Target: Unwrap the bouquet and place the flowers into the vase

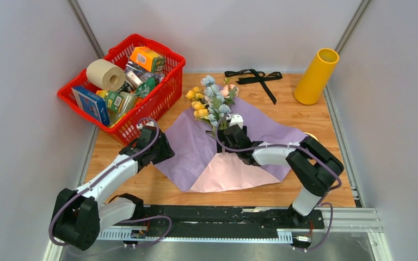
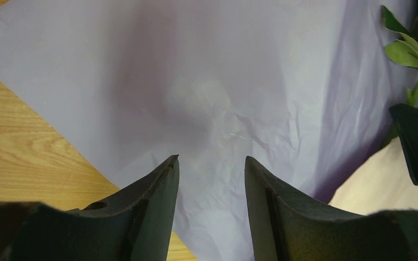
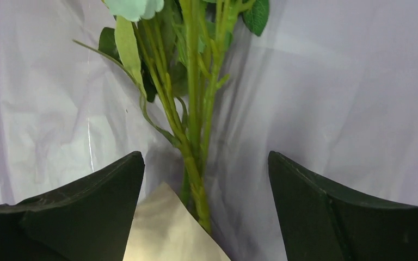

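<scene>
Flowers (image 1: 212, 100), green-stemmed artificial pink, yellow and blue blooms, lie on flattened lilac wrapping paper (image 1: 190, 147) mid-table, stems (image 3: 193, 109) between the right gripper's (image 3: 205, 156) spread, empty jaws, likely for pinching. Left gripper (image 2: 211, 159) hovers released over the paper. Mustard-yellow cylinder vase (image 1: 315, 76) waits at the far-right corner.

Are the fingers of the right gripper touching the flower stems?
Apart. The right wrist view shows the stems lying between the wide-open fingers of the right gripper, with bare lilac paper visible on both sides of them.
</scene>
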